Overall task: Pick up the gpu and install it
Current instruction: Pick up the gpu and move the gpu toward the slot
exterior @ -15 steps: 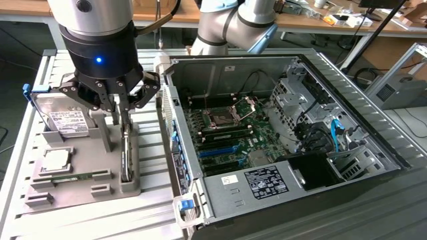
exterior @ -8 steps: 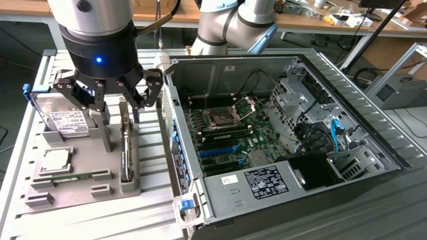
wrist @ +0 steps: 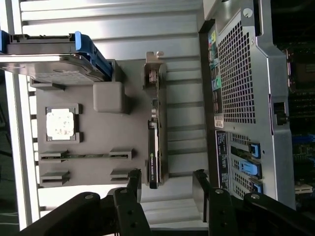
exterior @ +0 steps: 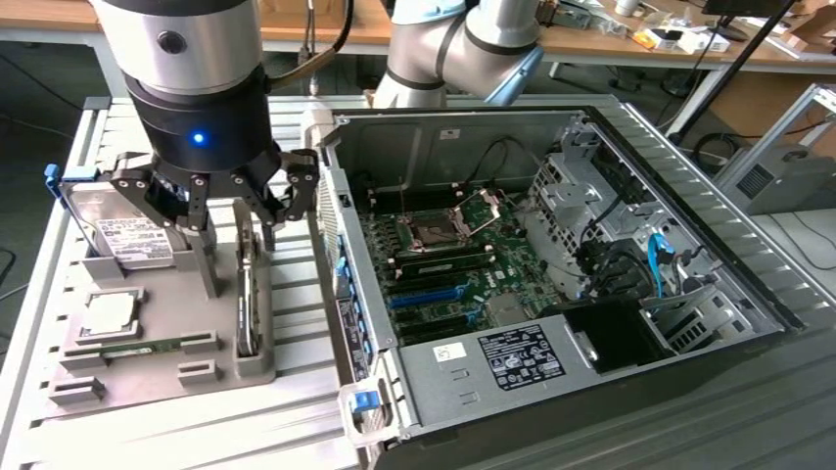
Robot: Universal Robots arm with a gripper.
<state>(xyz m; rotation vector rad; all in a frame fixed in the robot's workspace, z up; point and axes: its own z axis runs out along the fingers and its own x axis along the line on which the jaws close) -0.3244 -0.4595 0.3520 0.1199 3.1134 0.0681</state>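
Gpu [exterior: 246,304] is standing on edge in a slot of the grey holder [exterior: 144,377], directly under the gripper [exterior: 233,217]. The gripper is hovering over one end of it, fingers spread wide and holding nothing. A hard drive [exterior: 127,233] is sitting in the same holder on one side of the gripper. The open case [exterior: 432,147] is lying on the other side.
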